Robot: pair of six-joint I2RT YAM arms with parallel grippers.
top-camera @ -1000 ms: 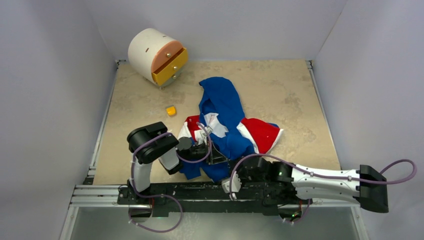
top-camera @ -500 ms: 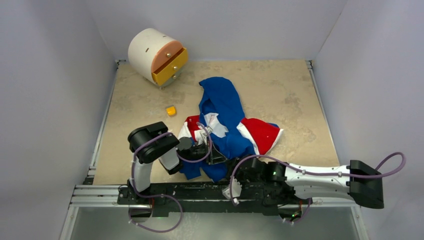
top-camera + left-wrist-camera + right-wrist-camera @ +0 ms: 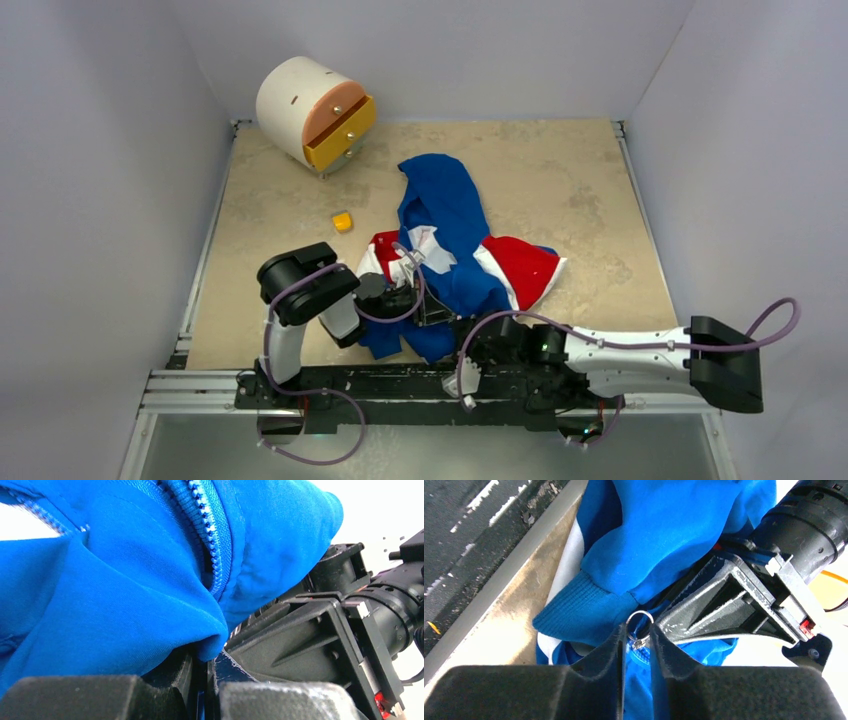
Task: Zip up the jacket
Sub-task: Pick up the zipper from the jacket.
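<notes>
The jacket (image 3: 450,250) lies crumpled mid-table, royal blue with red and white panels. At its near hem my left gripper (image 3: 432,305) is shut on a fold of blue fabric (image 3: 200,640), just below the white zipper teeth (image 3: 212,545). From the right, my right gripper (image 3: 462,338) reaches the same hem. Its fingertips (image 3: 616,635) are still closing around the zipper's small metal pull ring (image 3: 640,619). The slider under the ring is mostly hidden. The blue ribbed cuff (image 3: 579,615) lies just left of the ring.
A round white drawer unit with a yellow drawer (image 3: 315,112) stands at the back left. A small yellow block (image 3: 343,221) sits left of the jacket. The black base rail (image 3: 400,385) runs along the near edge. White walls close in both sides.
The right arm's elbow has slid left, its wrist turning as the gripper closes around the pull ring. The left arm and the jacket have not moved.
</notes>
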